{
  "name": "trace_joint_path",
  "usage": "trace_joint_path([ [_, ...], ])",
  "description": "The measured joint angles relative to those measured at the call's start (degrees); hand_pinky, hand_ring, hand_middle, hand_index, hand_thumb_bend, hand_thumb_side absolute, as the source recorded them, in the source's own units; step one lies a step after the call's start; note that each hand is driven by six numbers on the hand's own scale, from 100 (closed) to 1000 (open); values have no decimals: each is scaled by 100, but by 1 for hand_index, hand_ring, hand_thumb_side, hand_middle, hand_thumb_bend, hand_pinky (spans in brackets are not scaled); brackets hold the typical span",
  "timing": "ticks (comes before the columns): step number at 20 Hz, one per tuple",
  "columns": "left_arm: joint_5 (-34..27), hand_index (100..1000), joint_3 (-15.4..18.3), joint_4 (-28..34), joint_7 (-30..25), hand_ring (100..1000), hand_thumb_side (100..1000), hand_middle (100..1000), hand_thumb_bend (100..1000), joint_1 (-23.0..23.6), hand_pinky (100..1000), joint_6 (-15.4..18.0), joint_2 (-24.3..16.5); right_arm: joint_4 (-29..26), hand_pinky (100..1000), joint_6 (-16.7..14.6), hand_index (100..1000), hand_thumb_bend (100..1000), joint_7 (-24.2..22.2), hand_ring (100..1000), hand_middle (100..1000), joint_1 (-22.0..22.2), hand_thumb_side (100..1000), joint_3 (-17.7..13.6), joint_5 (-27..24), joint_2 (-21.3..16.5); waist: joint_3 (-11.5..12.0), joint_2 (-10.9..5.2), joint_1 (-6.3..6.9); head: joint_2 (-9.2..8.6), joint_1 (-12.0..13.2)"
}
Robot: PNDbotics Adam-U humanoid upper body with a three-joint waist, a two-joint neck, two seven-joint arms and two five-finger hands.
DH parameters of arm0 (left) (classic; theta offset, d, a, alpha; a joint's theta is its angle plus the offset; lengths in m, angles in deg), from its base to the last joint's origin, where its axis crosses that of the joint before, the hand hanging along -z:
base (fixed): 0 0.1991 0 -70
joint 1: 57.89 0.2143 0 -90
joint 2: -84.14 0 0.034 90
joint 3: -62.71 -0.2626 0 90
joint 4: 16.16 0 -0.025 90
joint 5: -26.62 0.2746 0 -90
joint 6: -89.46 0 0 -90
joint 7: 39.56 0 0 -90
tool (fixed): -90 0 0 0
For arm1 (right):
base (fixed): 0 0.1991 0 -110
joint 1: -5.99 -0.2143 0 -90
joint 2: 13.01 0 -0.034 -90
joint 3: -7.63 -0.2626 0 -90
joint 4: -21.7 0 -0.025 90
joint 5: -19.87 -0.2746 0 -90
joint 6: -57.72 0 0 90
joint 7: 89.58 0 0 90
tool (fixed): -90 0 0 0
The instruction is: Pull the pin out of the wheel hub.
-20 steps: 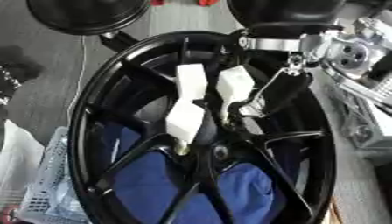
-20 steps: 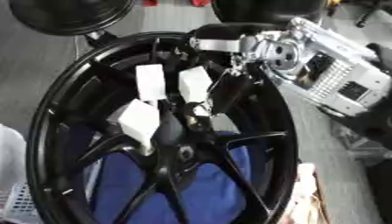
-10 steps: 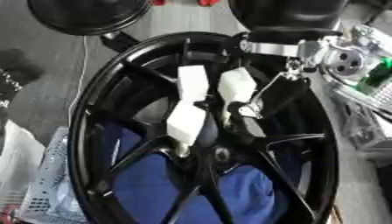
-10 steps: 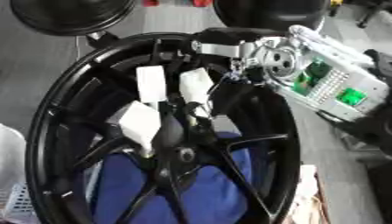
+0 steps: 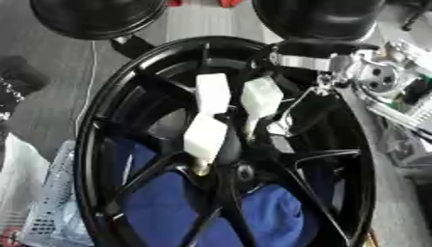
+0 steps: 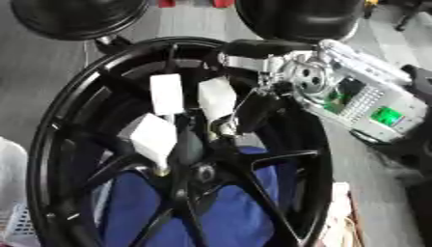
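Left eye view: one black wheel hub, spokes radiating from centre, over blue cloth. One right hand with silver fingers reaching down into hub centre, curled at small pin; grip on pin cannot be confirmed. Pin axis unclear. Versus 1.0 s ago: hand slightly lower. Left hand absent from views.

Black spokes crowd the hub — narrow gaps between — right hand fills one.
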Motion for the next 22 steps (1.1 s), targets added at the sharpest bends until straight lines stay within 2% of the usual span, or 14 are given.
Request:
trace_joint_path([
  [5,0,770,-27,0,-8,715,744,628,100,0,837,-7,11,0,818,103,820,399,94,840,845,49,100,-47,8,-17,-7,4,11,-35,-5],
  [11,0,770,-28,0,-12,716,745,628,100,0,837,-11,46,0,809,163,786,399,164,830,793,47,100,-69,-7,-17,-13,16,13,-71,-17],
  [15,0,770,-28,0,-13,716,746,628,100,0,837,-13,48,0,811,165,717,393,183,824,722,43,100,-68,-76,-17,-15,16,12,-71,-20],
  [20,0,770,-28,0,-12,717,747,628,100,0,837,-14,49,0,807,171,568,346,190,801,582,43,100,-65,-139,-17,-14,26,8,-72,-30],
  [22,1,770,-28,0,-12,717,747,628,100,0,838,-14,49,0,803,172,538,329,189,794,554,43,100,-65,-170,-17,-12,29,7,-72,-31],
])
